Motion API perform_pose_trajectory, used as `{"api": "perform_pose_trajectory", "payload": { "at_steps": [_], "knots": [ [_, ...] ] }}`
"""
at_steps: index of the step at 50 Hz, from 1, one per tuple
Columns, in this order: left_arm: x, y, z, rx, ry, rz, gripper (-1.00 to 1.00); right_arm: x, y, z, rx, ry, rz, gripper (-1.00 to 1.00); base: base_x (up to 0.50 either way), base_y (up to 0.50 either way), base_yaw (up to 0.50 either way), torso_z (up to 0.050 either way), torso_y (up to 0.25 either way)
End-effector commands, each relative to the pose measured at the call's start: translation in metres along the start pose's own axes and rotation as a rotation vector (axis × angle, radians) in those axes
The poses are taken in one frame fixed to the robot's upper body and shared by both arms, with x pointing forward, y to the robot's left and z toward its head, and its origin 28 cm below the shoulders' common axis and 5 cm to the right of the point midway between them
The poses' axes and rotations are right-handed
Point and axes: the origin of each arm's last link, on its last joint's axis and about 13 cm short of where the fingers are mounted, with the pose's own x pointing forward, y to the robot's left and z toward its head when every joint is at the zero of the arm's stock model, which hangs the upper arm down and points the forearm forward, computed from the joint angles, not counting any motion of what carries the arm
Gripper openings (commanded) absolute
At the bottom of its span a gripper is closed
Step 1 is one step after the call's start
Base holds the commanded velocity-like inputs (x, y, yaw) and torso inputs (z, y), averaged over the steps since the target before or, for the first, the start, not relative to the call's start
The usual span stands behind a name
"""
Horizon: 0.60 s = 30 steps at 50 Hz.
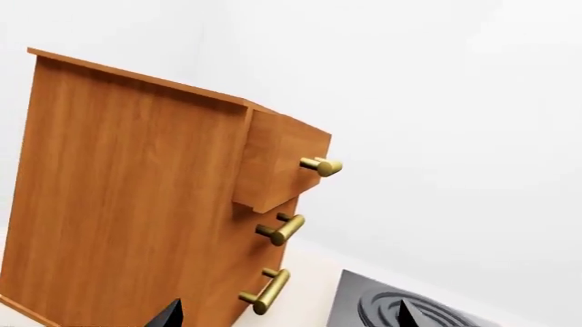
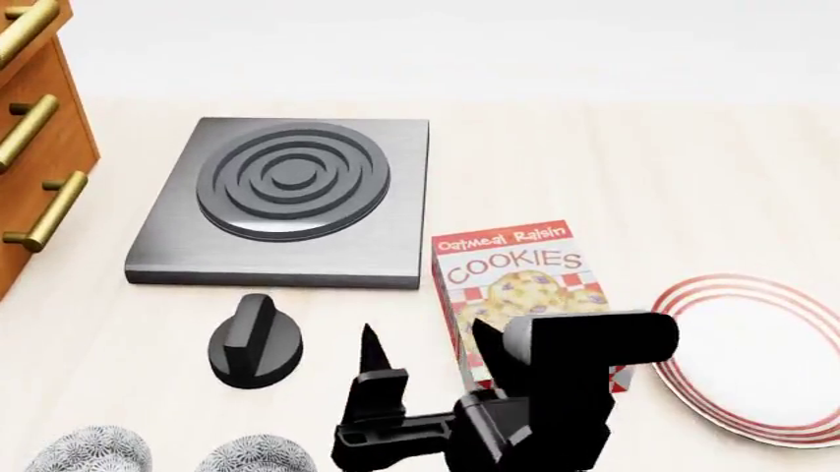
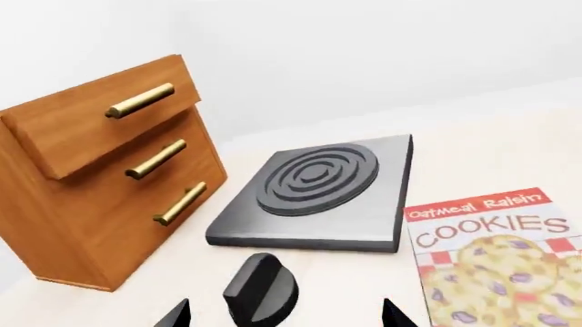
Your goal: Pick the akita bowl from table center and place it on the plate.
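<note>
Two identical grey-and-white speckled akita bowls show at the bottom edge of the head view, one nearer the middle and one to its left; both are cut off by the frame. The plate, white with red rings, lies at the right. My right gripper hovers open between bowls and plate, above and right of the nearer bowl, with nothing between its fingers. My left gripper is open too, facing the wooden drawers; it does not show in the head view.
A black knob lies just ahead of the right gripper. A cookie box lies flat between knob and plate. A grey stove plate sits behind. A wooden drawer cabinet stands at the far left.
</note>
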Motion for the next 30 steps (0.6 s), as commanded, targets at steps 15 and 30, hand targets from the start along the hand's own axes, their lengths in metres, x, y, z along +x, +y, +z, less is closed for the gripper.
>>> {"api": "perform_pose_trajectory", "payload": {
  "at_steps": [15,30],
  "knots": [
    [-0.006,0.004,0.001,-0.046,-0.013,0.002,1.0,0.032,0.027,-0.022,0.016,0.373,0.225,1.0,0.0,0.0,0.0,0.0,0.0],
    [-0.007,0.005,0.003,-0.064,-0.017,0.007,1.0,0.042,0.025,-0.021,0.014,0.411,0.211,1.0,0.0,0.0,0.0,0.0,0.0]
  ]
}}
